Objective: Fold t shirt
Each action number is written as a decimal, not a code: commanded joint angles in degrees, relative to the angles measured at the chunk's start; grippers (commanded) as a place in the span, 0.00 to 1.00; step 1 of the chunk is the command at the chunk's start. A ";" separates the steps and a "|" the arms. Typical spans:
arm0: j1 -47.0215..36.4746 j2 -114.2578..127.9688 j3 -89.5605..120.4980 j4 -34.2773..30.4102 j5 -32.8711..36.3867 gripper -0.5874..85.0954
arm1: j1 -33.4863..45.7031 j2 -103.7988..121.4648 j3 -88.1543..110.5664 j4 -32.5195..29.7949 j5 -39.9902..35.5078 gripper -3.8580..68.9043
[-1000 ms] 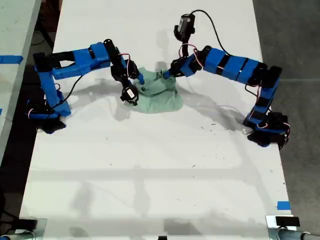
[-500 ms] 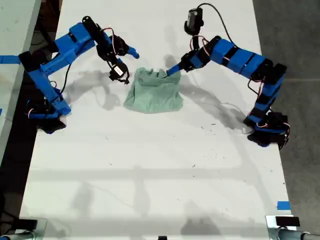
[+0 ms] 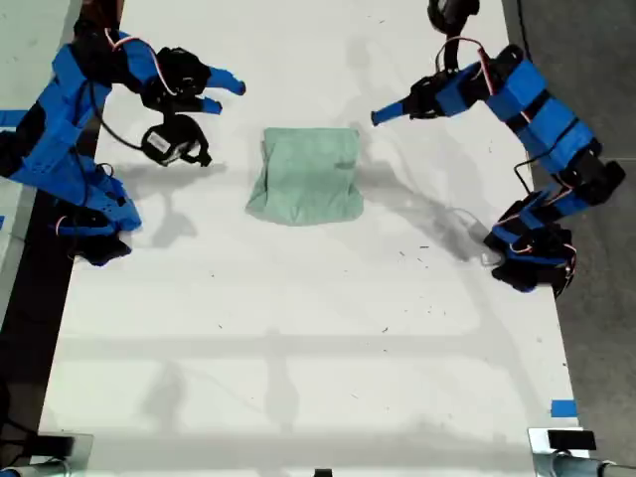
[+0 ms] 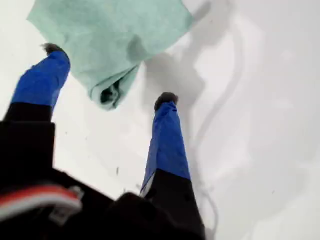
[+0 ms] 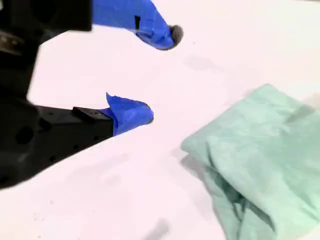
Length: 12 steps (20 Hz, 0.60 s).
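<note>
One folded t shirt [image 3: 306,176], long axis left-right in exterior view.

A small pale mint-green fabric t shirt [image 3: 306,176] lies folded into a wrinkled bundle (roughly square) in the exterior view's upper middle.

A white table [image 3: 298,328] is carrying the pale green t shirt [image 3: 306,175], which is lying folded and flat on it, between my first gripper [image 4: 107,75] and my second gripper [image 5: 160,75], touching neither.
</note>
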 commanded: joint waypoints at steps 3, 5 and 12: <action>27.86 17.58 13.71 -6.06 -13.01 0.03 | -19.25 33.49 20.30 8.79 22.15 0.22; 34.19 23.55 25.22 -13.01 -16.00 0.01 | -28.83 47.46 36.12 8.09 32.17 0.13; 34.54 65.65 74.36 -27.33 -21.80 0.01 | -51.15 76.73 78.22 -5.36 48.25 0.07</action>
